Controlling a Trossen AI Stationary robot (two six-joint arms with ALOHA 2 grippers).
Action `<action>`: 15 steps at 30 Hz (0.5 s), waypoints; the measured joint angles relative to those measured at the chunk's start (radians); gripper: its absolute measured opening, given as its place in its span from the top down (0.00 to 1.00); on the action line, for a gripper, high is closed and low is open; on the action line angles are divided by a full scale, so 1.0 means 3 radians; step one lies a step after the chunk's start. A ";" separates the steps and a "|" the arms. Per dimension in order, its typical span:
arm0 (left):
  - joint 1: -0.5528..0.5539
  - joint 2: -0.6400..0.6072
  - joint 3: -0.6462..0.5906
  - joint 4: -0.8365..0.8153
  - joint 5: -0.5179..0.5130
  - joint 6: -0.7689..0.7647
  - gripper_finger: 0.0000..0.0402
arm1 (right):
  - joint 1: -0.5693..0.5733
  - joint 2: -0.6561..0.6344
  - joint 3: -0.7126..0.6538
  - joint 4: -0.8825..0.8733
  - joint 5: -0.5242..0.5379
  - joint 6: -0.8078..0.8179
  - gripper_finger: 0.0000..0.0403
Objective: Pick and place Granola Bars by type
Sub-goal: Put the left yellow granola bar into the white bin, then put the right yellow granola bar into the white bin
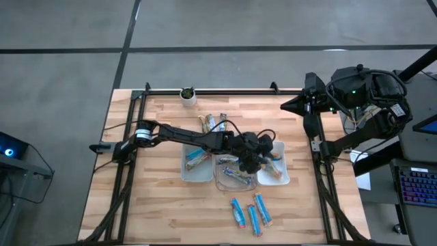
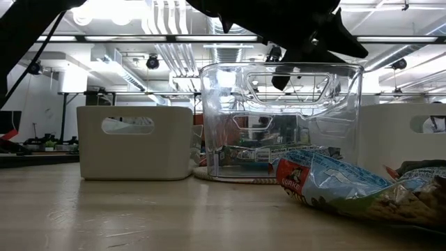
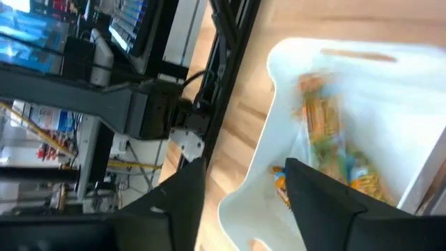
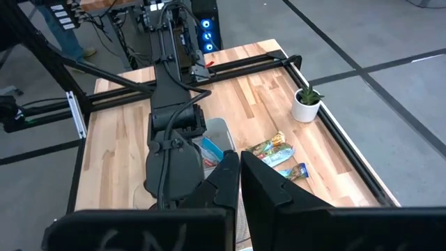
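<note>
My left pincer [image 1: 265, 154] hangs over the right tray [image 1: 281, 179]. Its fingers [image 3: 317, 202] are apart and hold nothing. A brown-orange bar [image 3: 327, 132] lies in that tray. Three blue bars [image 1: 250, 213] lie on the table near the front. My right pincer [image 4: 239, 183] is closed and empty, off at the side.

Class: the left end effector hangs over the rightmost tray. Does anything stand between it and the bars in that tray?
Nothing visible does. The left end effector hangs open above the white tray, with the granola bars lying uncovered below it.
</note>
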 joint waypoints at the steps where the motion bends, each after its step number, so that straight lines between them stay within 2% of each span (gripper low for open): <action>1: 0.0000 0.0000 0.0000 0.0000 -0.0039 -0.0003 0.53 | 0.0000 0.0000 0.0000 0.0000 0.0000 0.0000 0.98; 5: 0.0003 0.0000 0.0000 0.0001 -0.0094 0.0020 0.50 | 0.0000 0.0000 0.0000 0.0000 0.0000 -0.0007 0.98; 15: -0.0001 0.0000 0.0000 -0.0012 -0.0100 -0.0033 0.49 | 0.0000 0.0000 0.0000 -0.0001 0.0000 -0.0014 0.98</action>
